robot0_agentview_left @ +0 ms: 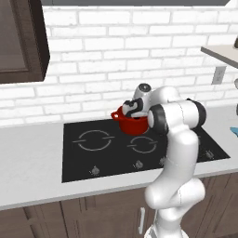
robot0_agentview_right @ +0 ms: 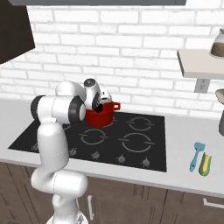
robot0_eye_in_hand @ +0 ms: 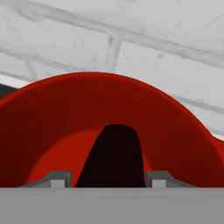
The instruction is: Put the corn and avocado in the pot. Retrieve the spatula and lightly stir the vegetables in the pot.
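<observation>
Bench (robot0_agentview_right: 183,144), grey, carries a black hob (robot0_agentview_right: 131,153) set against the white brick wall.

Pot (robot0_agentview_right: 99,114) stands at the hob's back edge, near the middle: squat, glossy red, loop handle toward the wall side. Looks stiff and fairly heavy; should stay put under light contact.

Claw (robot0_agentview_left: 131,109) hangs at the pot's mouth. In the hand view its two tips flank a dark lump, the avocado (robot0_eye_in_hand: 114,157), inside the red wall. Jaws stand partly apart with the lump between them; whether they pinch it or have let go, I cannot tell.

Avocado: near-black, rounded, small against the pot. Judged firm but smooth-skinned, apt to roll; best taken across its middle.

Corn (robot0_agentview_right: 204,164) lies on the bench well right of the hob, near the front edge: slim, pale yellow-green. Judged light, stiff, ridged enough to grip; take it mid-length, across its narrow width.

Spatula (robot0_agentview_right: 196,155), blue, lies just beside the corn on its hob side. Light; grasp the handle.
</observation>
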Tool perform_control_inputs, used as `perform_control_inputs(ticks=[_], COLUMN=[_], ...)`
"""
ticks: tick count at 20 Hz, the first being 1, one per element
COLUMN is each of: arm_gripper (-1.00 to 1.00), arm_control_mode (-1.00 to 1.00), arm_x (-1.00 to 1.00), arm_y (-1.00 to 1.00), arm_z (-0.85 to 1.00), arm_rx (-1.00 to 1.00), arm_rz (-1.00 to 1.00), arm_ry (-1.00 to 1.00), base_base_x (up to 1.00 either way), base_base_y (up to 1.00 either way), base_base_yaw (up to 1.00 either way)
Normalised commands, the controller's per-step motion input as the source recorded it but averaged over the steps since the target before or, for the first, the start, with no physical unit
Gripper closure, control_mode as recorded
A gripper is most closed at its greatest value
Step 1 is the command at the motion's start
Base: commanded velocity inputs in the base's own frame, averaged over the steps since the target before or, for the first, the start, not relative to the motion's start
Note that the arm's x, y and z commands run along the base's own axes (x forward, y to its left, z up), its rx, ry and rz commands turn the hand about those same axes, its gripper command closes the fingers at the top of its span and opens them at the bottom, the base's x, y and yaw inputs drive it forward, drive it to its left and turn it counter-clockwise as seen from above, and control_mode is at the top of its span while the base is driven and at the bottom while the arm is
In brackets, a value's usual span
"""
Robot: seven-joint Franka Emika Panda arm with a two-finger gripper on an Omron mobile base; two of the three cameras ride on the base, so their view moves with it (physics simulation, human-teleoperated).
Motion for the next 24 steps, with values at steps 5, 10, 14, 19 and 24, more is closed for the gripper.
perform_control_inputs(ticks=[5, 10, 14, 19, 24], arm_gripper=[1.00, -1.00, -1.00, -1.00, -1.00], arm_control_mode=[-1.00, -1.00, -1.00, -1.00, -1.00], arm_x=[0.11, 0.06, 0.00, 0.00, 0.00], arm_y=[0.00, 0.00, 0.00, 0.00, 0.00], arm_z=[-0.10, -0.03, 0.00, 0.00, 0.03], arm_rx=[0.00, 0.00, 0.00, 0.00, 0.00], arm_rz=[0.00, 0.00, 0.00, 0.00, 0.00], arm_ry=[0.00, 0.00, 0.00, 0.00, 0.00], base_base_x=[0.00, 0.00, 0.00, 0.00, 0.00], base_base_y=[0.00, 0.00, 0.00, 0.00, 0.00], base_base_yaw=[0.00, 0.00, 0.00, 0.00, 0.00])
